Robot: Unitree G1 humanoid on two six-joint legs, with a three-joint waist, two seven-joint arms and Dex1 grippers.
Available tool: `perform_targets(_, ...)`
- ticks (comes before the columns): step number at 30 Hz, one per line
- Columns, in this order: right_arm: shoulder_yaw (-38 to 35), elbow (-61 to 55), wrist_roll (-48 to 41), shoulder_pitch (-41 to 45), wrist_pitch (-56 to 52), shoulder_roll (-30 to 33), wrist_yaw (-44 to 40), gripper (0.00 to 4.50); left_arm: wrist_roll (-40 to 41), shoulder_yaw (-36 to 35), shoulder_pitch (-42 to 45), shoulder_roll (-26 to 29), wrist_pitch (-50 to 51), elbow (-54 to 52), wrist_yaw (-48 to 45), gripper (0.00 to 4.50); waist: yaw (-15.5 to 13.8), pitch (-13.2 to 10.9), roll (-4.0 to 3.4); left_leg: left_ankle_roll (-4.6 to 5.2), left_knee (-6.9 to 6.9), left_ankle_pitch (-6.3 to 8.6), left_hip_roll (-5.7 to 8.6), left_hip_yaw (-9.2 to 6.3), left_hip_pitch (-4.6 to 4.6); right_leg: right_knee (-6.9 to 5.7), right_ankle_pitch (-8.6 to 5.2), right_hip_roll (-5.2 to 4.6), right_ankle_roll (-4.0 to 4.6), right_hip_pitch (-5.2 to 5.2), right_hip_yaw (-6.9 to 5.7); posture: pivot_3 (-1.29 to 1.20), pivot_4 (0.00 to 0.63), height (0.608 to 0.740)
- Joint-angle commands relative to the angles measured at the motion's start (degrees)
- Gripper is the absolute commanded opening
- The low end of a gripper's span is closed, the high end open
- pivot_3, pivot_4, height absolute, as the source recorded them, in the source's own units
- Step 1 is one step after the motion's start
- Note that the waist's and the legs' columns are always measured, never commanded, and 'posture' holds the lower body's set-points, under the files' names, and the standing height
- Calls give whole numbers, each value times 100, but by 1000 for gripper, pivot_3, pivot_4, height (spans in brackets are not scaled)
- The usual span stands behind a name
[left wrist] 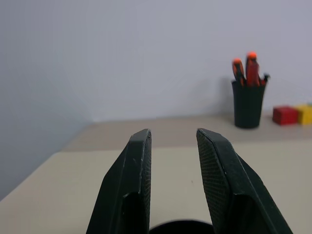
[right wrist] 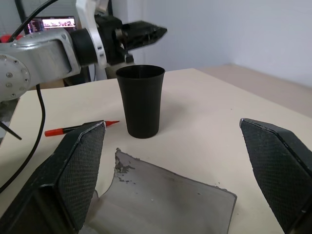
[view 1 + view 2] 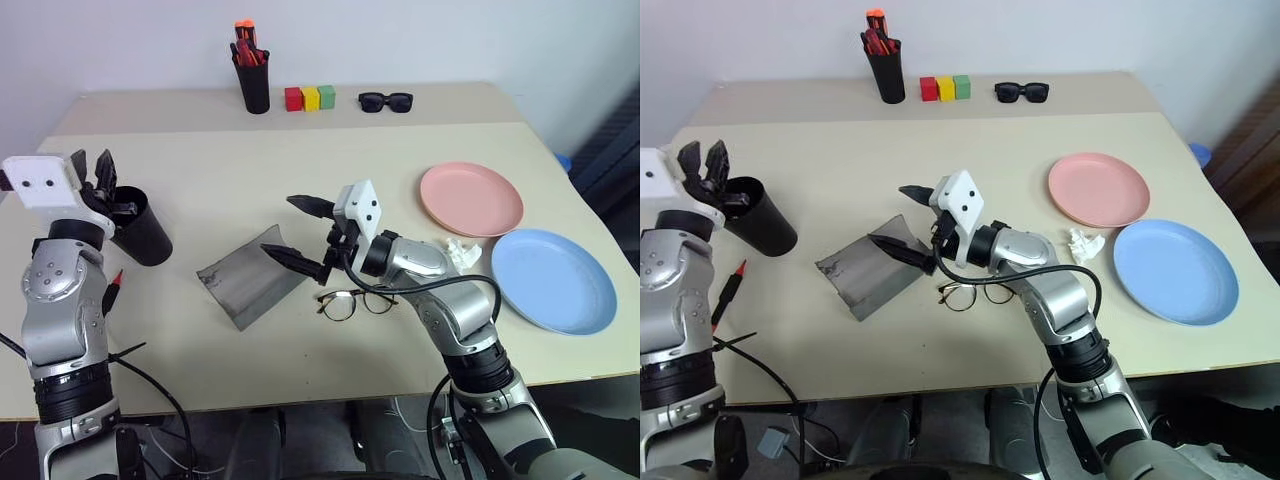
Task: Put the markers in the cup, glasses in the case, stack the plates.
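The black cup [image 3: 142, 232] stands at the table's left, and my left gripper [image 3: 104, 168] hovers just above its rim, open by a narrow gap with nothing between its fingers [image 1: 138, 161]. One marker [image 3: 728, 288] lies on the table beside the cup, red tip toward it. The grey case [image 3: 245, 278] lies open at the centre. My right gripper [image 3: 283, 228] is spread wide open and empty above it, pointing left. The glasses [image 3: 355, 302] rest on the table right of the case, under the right forearm. The pink plate [image 3: 470, 198] and the blue plate [image 3: 552, 280] lie side by side at the right.
At the back stand a taller pen cup [image 3: 253, 78] holding markers, a row of three coloured blocks [image 3: 310, 97] and black sunglasses [image 3: 385, 101]. A crumpled white scrap [image 3: 460, 250] lies left of the blue plate. A black cable [image 3: 740, 350] crosses the front left edge.
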State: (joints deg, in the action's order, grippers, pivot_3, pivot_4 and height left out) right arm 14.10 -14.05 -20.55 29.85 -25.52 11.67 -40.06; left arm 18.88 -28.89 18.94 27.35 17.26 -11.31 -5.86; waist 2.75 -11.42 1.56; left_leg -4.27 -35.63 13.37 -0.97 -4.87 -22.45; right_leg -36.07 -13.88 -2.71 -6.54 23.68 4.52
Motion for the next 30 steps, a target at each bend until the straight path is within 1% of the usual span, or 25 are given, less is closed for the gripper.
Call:
perform_targets(1, -91, -276, -94, 81, 17, 60, -54, 4500, 638, -1454, -239, 264, 316, -575, 320, 1432, 46, 0, 0, 0, 2, 0, 0, 0, 0, -1, 0, 0, 0, 2, 0, 0, 150, 740)
perform_targets(3, -96, -282, -105, 52, 11, 97, -80, 4500, 921, -1942, -614, 363, 599, -620, 252, 1432, 119, 0, -1, 0, 11, 0, -2, 0, 1, -4, 0, 0, -1, 8, 0, 0, 150, 740)
perform_targets(6, -67, -273, -127, 26, 15, 138, -151, 4500, 1113, -2172, -1336, 586, 1144, -665, -48, 2228, 120, 0, -2, 1, 19, 0, -2, 0, 5, -5, -1, 1, 0, 7, -1, 0, 150, 740)
perform_targets(8, -57, -253, -143, 33, 25, 150, -191, 4500, 1216, -2138, -1851, 685, 1369, -820, -348, 3254, 106, 2, 4, -1, 19, -1, -1, -1, 6, -4, -9, 1, 13, 5, 0, 0, 150, 740)
perform_targets(9, -56, -234, -147, 43, 31, 152, -210, 4500, 1358, -2089, -2138, 722, 1584, -920, -543, 3663, 101, 4, 8, -1, 15, -1, -1, -1, 5, -3, -14, 0, 22, 3, 0, 0, 150, 740)
perform_targets(10, -54, -220, -147, 52, 37, 153, -224, 4500, 1406, -2004, -2399, 763, 1724, -1004, -725, 4178, 108, 7, 14, -1, 13, -2, -1, 0, 4, 0, -15, 0, 24, 3, 0, 0, 150, 740)
perform_targets(13, -39, -171, -131, 82, 59, 146, -265, 4500, 1152, -1427, -3210, 1090, 2225, -1208, -1111, 4178, 111, 9, 17, -2, 9, -2, -1, 1, 3, 5, -18, -3, 30, 1, 2, 0, 150, 740)
perform_targets(16, -20, -161, -116, 71, 72, 145, -302, 4500, 1246, -1020, -3516, 1225, 2724, -1433, -1248, 4178, 122, 8, 15, -3, 10, -1, -1, 1, 5, 3, -20, -3, 36, 3, 1, 0, 150, 740)
perform_targets(18, -1, -166, -97, 47, 82, 145, -314, 4500, 1214, -803, -3501, 1285, 3074, -1448, -1177, 4178, 119, 7, 14, -3, 10, -1, -1, 3, 4, 4, -21, -4, 36, 6, 3, 0, 150, 740)
perform_targets(21, 14, -200, -81, 11, 78, 139, -307, 4500, 1211, -767, -3134, 1231, 3690, -1218, -833, 4178, 119, 7, 14, -3, 16, -1, -2, 2, 2, 2, -22, -2, 38, 11, 2, 0, 150, 740)
perform_targets(25, 32, -255, -73, -32, 60, 133, -276, 4500, 1046, -505, -2689, 1298, 3999, -862, -745, 4178, 119, 7, 14, -2, 24, -2, -2, 2, 2, -2, -22, 0, 37, 16, 2, 0, 150, 740)
perform_targets(28, 63, -305, -33, -72, 74, 168, -271, 4500, 950, -348, -2378, 1311, 4044, -668, -726, 3353, 118, 7, 14, -2, 29, -2, -2, 3, 2, -1, -21, -1, 36, 19, 2, 0, 150, 740)
perform_targets(30, 62, -323, -22, -92, 77, 178, -257, 4500, 887, -303, -2252, 1305, 4062, -580, -717, 2309, 117, 7, 14, -3, 32, -2, -2, 2, 2, -3, -21, 0, 35, 22, 1, 0, 150, 740)
